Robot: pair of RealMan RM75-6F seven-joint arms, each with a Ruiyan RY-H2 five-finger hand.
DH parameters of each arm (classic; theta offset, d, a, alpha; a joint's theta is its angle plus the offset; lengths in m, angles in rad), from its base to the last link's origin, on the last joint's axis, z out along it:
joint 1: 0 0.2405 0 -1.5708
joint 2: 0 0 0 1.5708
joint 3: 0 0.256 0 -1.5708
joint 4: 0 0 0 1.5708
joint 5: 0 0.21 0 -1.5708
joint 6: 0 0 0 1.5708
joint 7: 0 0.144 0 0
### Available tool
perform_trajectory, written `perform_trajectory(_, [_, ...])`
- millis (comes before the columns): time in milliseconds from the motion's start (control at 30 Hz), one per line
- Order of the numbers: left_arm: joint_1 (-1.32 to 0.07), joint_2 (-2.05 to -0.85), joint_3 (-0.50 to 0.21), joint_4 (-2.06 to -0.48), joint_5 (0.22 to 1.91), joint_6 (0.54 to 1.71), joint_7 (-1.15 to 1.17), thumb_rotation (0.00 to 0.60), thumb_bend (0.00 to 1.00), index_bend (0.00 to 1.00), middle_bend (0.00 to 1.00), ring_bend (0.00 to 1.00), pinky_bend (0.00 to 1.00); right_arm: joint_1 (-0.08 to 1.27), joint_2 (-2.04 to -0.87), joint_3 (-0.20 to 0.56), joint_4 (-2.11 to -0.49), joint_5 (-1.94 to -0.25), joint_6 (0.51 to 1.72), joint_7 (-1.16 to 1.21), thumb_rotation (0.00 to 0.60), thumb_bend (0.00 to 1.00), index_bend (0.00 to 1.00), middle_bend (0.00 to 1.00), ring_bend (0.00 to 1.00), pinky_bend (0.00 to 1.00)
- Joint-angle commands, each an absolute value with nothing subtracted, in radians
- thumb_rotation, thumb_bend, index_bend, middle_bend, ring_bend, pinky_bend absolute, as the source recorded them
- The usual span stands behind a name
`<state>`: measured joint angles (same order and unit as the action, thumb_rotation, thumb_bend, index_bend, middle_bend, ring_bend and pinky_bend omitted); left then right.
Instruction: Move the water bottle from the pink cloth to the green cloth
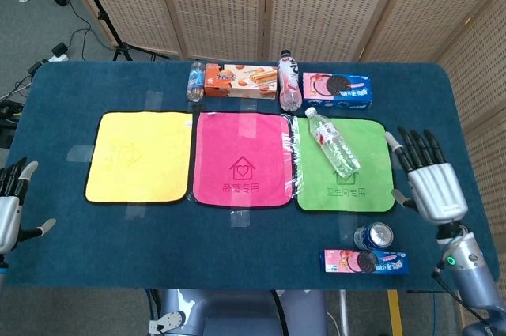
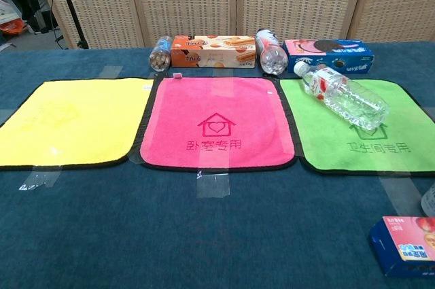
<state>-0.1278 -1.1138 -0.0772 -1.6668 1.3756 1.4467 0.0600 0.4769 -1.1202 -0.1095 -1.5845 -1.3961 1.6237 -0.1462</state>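
Note:
The clear water bottle [image 1: 334, 141] [image 2: 342, 94] with a red-and-white label lies on its side on the green cloth [image 1: 365, 180] [image 2: 397, 145], cap toward the back left. The pink cloth [image 1: 243, 159] [image 2: 216, 120] sits bare between the yellow and green cloths. My right hand [image 1: 425, 175] hovers open off the green cloth's right edge, fingers spread, holding nothing. My left hand [image 1: 9, 208] is at the table's left front edge, open and empty. Neither hand shows in the chest view.
A yellow cloth [image 1: 140, 156] lies at the left. Along the back stand a small bottle [image 1: 195, 81], a biscuit box [image 1: 241, 81], a second bottle [image 1: 290, 89] and an Oreo box [image 1: 337, 89]. A can [image 1: 373, 235] and a blue snack box [image 1: 365, 262] sit front right.

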Motion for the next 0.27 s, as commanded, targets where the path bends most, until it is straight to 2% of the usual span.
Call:
perform_trajectory(33, [-0.122, -1.115, -0.073, -1.664, 1.386, 1.456, 0.058, 0.6, 0.0, 0.0, 0.0, 0.0, 0.0, 0.354, -1.18, -0.111, -1.482, -1.426, 1.7, -0.03, 0.6, 0.0, 0.02, 0.0, 0.0, 0.0])
perform_trajectory(267, [-0.115, -1.124, -0.069, -1.658, 1.408, 1.478, 0.082, 0.6, 0.0, 0.0, 0.0, 0.0, 0.0, 0.252, -1.221, -0.086, -1.518, -1.392, 1.731, 0.054, 0.6, 0.0, 0.0, 0.0, 0.0, 0.0])
